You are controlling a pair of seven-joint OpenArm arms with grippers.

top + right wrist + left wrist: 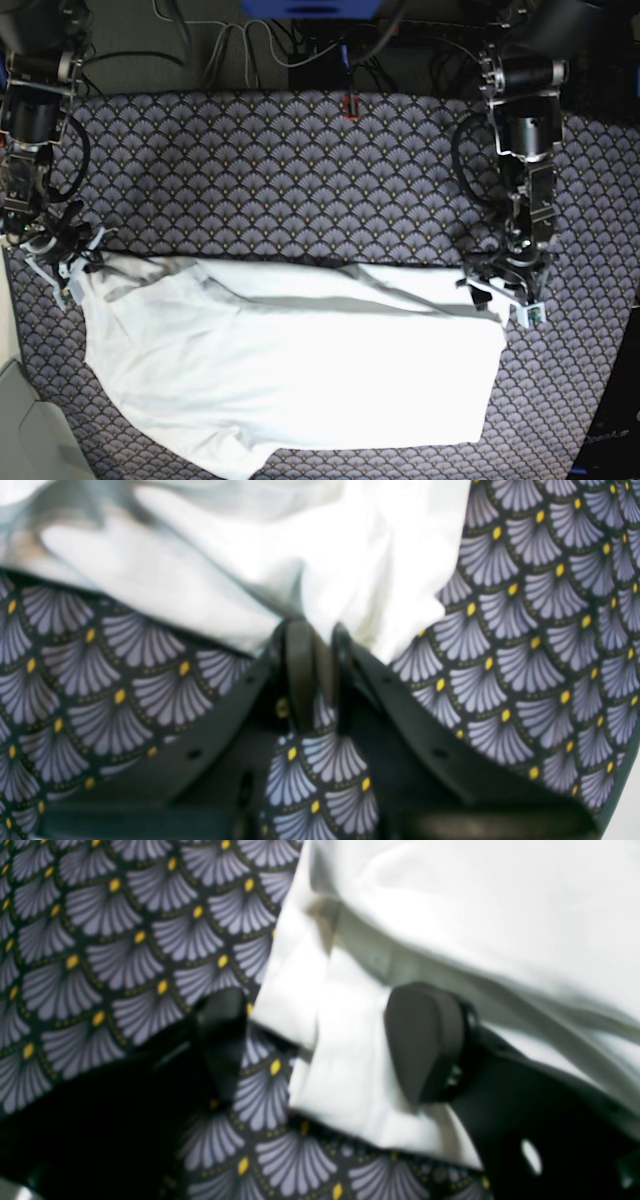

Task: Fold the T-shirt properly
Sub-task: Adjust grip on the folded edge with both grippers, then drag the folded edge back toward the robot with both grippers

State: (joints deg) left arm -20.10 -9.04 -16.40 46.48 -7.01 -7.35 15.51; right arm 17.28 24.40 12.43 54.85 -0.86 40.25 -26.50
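We see the white T-shirt (290, 370) spread wide and wrinkled, its top edge doubled over in a long horizontal fold. One upper corner is pinched between the right gripper's (317, 645) closed jaws; the opposite corner lies between the left gripper's (320, 1040) parted jaws.

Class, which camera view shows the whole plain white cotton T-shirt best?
The base view: the whole plain white cotton T-shirt lies spread there. The left wrist view shows only an edge at the open left pincer; the right wrist view, a pinched bunch.
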